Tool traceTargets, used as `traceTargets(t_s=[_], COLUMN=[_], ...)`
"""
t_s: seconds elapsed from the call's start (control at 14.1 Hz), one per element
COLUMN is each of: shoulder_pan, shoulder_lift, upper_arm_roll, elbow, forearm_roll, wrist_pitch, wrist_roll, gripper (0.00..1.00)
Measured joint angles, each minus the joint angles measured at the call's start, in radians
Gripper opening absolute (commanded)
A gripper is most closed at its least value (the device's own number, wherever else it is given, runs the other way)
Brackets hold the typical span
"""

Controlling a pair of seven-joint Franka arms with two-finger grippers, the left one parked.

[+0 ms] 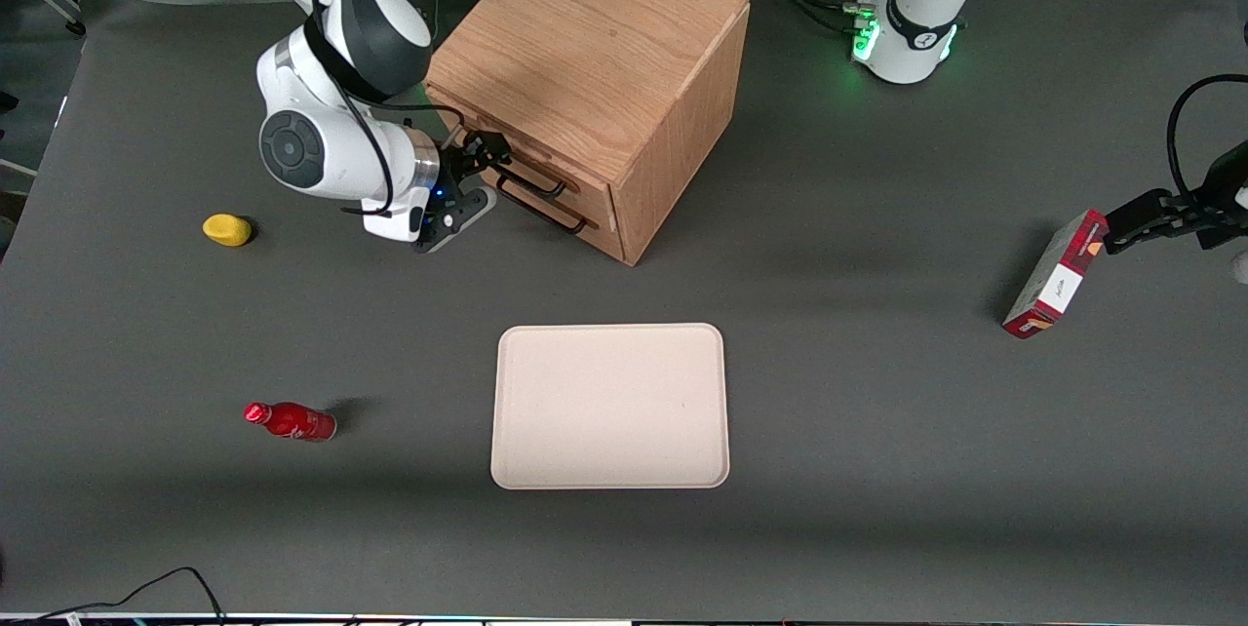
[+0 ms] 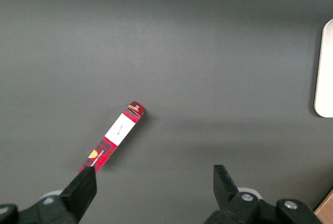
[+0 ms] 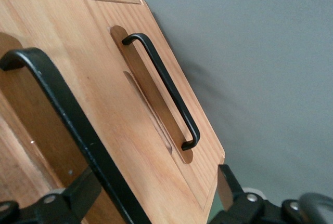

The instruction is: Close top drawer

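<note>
**Gripper at the top drawer's handle, ready to push**

Front view: the gripper (image 1: 475,179) sits at the face of the wooden cabinet (image 1: 585,60), directly against the top drawer (image 1: 526,168), whose front looks to stand slightly proud of the cabinet body. Just below the gripper is the lower drawer (image 1: 565,216) with its own black handle. Well apart from the gripper, toward the working arm's end of the table, lie a yellow object (image 1: 227,229) and a red bottle (image 1: 291,421) on its side. The beige tray (image 1: 611,406) lies nearer the camera than the gripper, and a red box (image 1: 1056,275) stands far off toward the parked arm's end.

Left wrist view: only that red box (image 2: 111,137), an edge of the tray (image 2: 325,68) and a corner of the wooden cabinet on the dark table (image 2: 208,52); nothing of the working gripper.

Right wrist view: the top drawer's handle (image 3: 67,125) runs between the spread fingers (image 3: 78,195), which stand open on either side of it and are not closed on it. Farther out is the lower drawer's handle (image 3: 166,89) on its wood front.

Handling, as a judgement: the drawer is rigid wood, probably light and sliding on runners, so it needs no grasp. The thin wire handle is stiff but narrow and smooth; a flat push on the wood front beside the handle should seat it more squarely than pressing the wire.
</note>
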Motion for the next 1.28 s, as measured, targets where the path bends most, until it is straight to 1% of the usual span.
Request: traceTargets(t_s=[0.5, 0.64, 0.78, 0.99, 1.14, 1.28], shoulder_pan=[-0.001, -0.002, -0.005, -0.013, -0.019, -0.023], shoulder_lift=[-0.023, -0.028, -0.034, -0.047, -0.051, -0.054], upper_arm_roll=[0.001, 0.001, -0.001, -0.037, -0.058, -0.067], elbow=[-0.011, 0.023, 0.095, 0.240, 0.352, 0.468], forearm_roll=[0.004, 0.001, -0.013, -0.059, -0.116, -0.186], wrist_pitch=[0.014, -0.012, -0.074, -0.200, -0.284, -0.364], wrist_roll=[0.002, 0.002, 0.002, 0.002, 0.005, 0.068], gripper=[1.00, 1.00, 1.00, 1.00, 1.00, 1.00])
